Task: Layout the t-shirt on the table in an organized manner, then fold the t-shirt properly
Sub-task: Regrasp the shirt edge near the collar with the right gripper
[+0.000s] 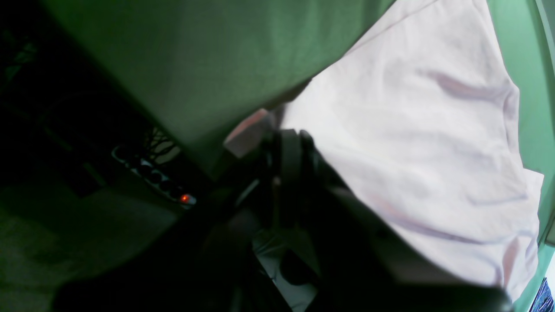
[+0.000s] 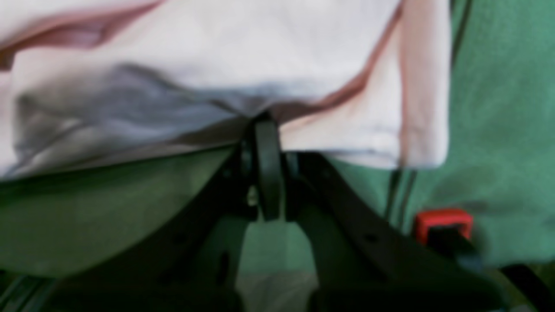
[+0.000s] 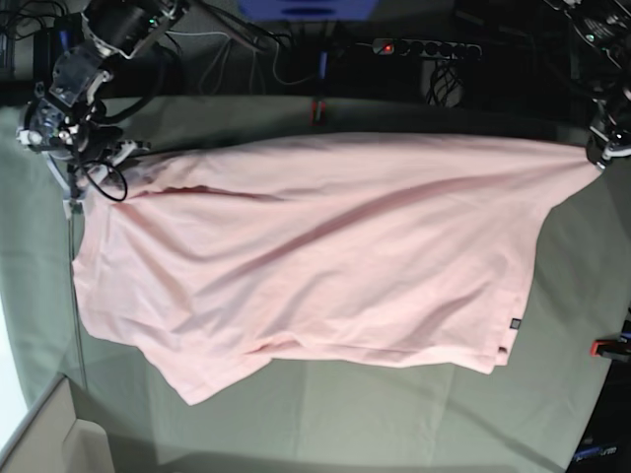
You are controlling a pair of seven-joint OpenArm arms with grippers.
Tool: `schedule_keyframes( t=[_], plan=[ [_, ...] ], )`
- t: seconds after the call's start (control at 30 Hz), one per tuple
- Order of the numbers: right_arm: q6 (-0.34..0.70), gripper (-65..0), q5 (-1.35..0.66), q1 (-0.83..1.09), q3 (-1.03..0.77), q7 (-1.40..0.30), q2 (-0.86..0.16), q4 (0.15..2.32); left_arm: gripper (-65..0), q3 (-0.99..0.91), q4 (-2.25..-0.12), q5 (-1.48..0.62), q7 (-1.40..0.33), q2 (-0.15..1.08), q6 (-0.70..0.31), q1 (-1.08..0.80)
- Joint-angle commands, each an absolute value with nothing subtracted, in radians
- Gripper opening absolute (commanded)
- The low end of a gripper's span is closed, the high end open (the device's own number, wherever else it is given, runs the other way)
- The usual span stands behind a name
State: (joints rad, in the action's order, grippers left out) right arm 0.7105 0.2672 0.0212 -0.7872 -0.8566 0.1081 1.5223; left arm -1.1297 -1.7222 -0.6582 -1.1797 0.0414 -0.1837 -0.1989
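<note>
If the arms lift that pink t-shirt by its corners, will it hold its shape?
Probably not. The t-shirt already sags in long creases between both held corners, so it looks floppy. It seems light, and may drag across the table rather than slide cleanly.

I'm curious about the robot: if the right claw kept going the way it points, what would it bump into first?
The t-shirt. The right claw is shut on the pink cloth's edge, so more shirt lies straight ahead, on the green table.

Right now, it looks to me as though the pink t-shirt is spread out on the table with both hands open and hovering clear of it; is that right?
Not quite: the hands are shut on the t-shirt. The right wrist view shows the right hand pinching its edge; the base view shows the left hand gripping a corner. It is spread on the table.
</note>
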Motion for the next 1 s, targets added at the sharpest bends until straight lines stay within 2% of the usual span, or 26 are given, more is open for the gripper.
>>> schedule_keyframes(
  t=[0.0,0.37,0.6,0.83,0.97],
  plan=[
    [0.698,-65.0,0.275,0.005,-0.809,-0.840,0.090,1.580,-64.8,-1.136,-1.745,-0.673,-1.167,0.059,-0.182,-0.183],
    [0.698,-65.0,0.275,-0.007,-0.814,-0.842,0.091,1.922,-64.8,-1.141,-1.753,-0.682,-1.170,0.091,-0.182,-0.127],
    [0.698,-65.0,0.275,0.008,-0.697,-0.843,0.085,1.971,-64.8,-1.135,-1.831,-0.682,-1.171,0.090,-0.182,-0.085],
    [0.698,-65.0,0.277,-0.042,-0.661,-0.967,0.085,1.975,-64.8,-1.133,-1.842,-0.679,-1.176,0.091,-0.179,-0.042],
    [0.698,-65.0,0.277,0.025,-0.602,-1.010,0.074,1.971,-64.8,-1.133,-1.842,-0.680,-1.176,0.091,-0.179,-0.041]
  ],
)
